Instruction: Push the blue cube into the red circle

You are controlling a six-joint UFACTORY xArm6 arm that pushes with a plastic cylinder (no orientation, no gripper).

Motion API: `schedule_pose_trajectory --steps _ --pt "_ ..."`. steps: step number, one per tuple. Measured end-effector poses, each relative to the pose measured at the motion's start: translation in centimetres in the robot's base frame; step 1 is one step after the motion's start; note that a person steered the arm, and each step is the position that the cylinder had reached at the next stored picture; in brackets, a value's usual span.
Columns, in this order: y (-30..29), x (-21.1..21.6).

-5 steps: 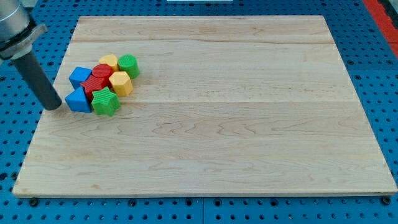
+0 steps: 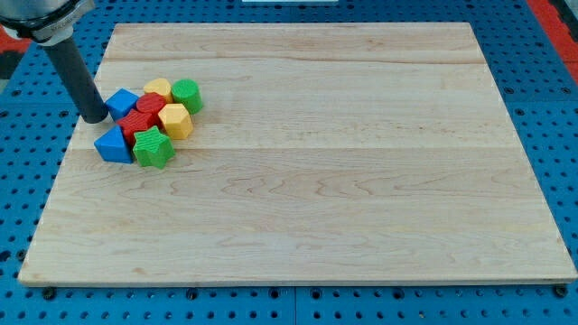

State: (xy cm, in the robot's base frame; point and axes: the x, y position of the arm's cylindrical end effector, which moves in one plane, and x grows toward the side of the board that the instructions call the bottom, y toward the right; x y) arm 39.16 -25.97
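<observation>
A blue cube (image 2: 122, 102) sits at the left of a tight cluster near the board's upper left. A red round block (image 2: 150, 104) lies just to its right, touching it. My tip (image 2: 94, 117) stands on the board right against the blue cube's left side. Below it lies a second blue block (image 2: 114, 144), wedge-like.
The cluster also holds a red block (image 2: 136, 125), two yellow blocks (image 2: 158, 88) (image 2: 175, 120), a green round block (image 2: 186, 95) and a green star (image 2: 153, 148). The wooden board (image 2: 343, 171) lies on a blue pegboard; its left edge is close to my tip.
My tip has moved up and slightly right, from beside the lower blue block to beside the blue cube. The blue cube has shifted slightly up and right; the other blocks have not visibly moved.
</observation>
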Motion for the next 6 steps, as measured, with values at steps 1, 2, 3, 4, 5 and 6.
schedule_pose_trajectory --steps 1,2,3,4,5,6 --pt "1.5 -1.2" --pt "3.9 -2.3" --pt "4.4 -2.9" --pt "5.4 -3.2" --pt "6.7 -5.6" --pt "6.7 -5.7"
